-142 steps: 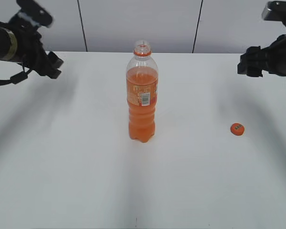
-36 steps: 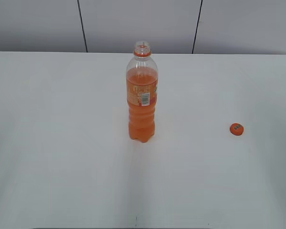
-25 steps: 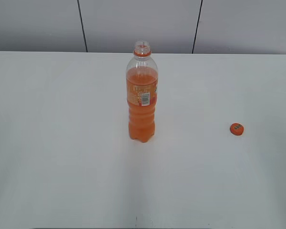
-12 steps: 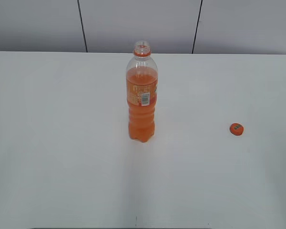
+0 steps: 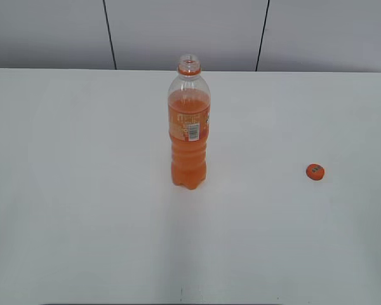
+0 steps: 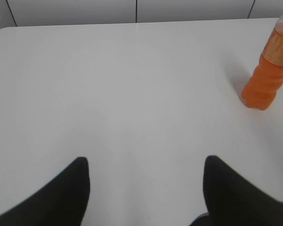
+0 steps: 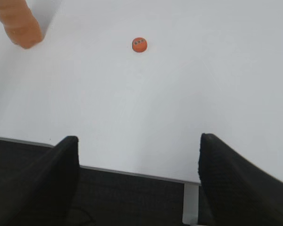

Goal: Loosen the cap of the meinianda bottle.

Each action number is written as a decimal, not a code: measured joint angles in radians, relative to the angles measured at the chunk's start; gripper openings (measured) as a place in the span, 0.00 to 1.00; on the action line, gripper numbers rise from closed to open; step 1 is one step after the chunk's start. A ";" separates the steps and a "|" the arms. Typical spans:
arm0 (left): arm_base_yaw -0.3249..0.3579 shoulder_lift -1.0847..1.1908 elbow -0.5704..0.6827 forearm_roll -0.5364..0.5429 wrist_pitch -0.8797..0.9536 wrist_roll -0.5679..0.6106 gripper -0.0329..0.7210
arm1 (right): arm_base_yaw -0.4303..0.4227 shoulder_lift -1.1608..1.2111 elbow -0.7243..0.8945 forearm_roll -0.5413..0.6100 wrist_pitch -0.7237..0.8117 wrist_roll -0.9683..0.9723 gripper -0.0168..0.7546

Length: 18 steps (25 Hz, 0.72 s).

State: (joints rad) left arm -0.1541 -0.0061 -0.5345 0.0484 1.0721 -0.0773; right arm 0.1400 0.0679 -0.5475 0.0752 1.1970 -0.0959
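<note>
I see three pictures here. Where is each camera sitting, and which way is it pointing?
Exterior view: in front, looking down at a slant across the white table; no arm shows.
Left wrist view: on the left arm, facing the bottle; the open left pincer frames it.
Right wrist view: on the right arm, over the table edge, facing the cap; open right pincer.
All three share the bottle.

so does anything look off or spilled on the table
No spill. The bottle stands upright but uncapped, its neck open. The cap lies by itself on the table, well off to the bottle's right, with no gripper near either.
</note>
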 joint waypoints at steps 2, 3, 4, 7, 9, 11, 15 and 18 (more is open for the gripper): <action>0.000 0.000 0.000 0.000 0.000 0.000 0.66 | 0.000 -0.049 0.001 -0.001 0.000 0.015 0.78; 0.000 0.000 0.000 0.000 0.000 0.000 0.66 | 0.000 -0.067 0.001 -0.002 0.000 0.021 0.78; 0.000 0.000 0.000 0.000 0.000 0.000 0.66 | 0.000 -0.072 0.001 -0.003 -0.001 0.028 0.78; 0.000 0.000 0.000 0.000 0.000 0.000 0.66 | 0.000 -0.072 0.002 -0.005 -0.004 0.042 0.78; 0.000 0.000 0.000 0.000 0.000 0.000 0.66 | 0.000 -0.072 0.007 -0.004 -0.021 0.057 0.78; 0.000 0.000 0.000 0.000 0.000 0.000 0.66 | 0.000 -0.073 0.028 -0.002 -0.064 0.079 0.78; 0.000 0.000 0.000 0.000 0.000 0.000 0.66 | 0.000 -0.073 0.041 0.004 -0.092 0.088 0.78; 0.000 0.000 0.000 0.000 0.000 0.000 0.66 | 0.000 -0.073 0.041 -0.007 -0.092 0.060 0.78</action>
State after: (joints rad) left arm -0.1541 -0.0061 -0.5345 0.0484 1.0722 -0.0773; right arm 0.1400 -0.0051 -0.5061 0.0682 1.1050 -0.0361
